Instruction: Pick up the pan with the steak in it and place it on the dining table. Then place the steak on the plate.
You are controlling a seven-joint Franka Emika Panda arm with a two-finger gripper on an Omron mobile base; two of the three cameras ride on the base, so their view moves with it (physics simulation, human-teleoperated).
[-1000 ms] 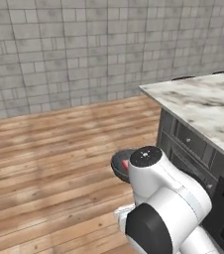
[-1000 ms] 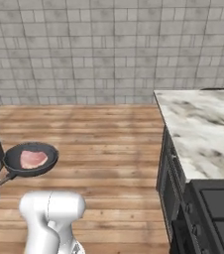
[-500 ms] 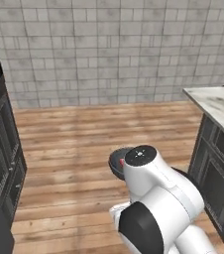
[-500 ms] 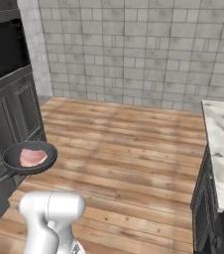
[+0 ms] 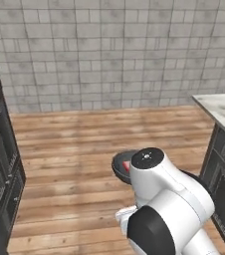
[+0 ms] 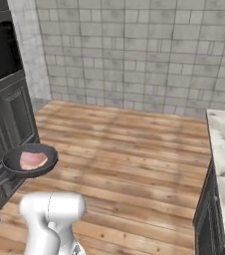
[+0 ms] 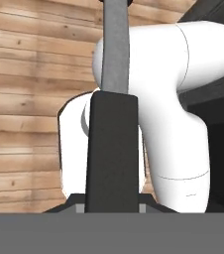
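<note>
The left base view looks forward and down from behind the arm, over a wooden floor [image 5: 74,149] toward a tiled wall [image 5: 109,55]. The right base view faces the same floor and wall from the other side; both catch the pan [image 6: 30,160]. The hand view sits very close along the pan's handle [image 7: 115,54], looking down at floorboards.

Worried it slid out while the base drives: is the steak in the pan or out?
In. In the right base view the steak lies flat inside the pan, which is carried level above the wooden floor.
</note>
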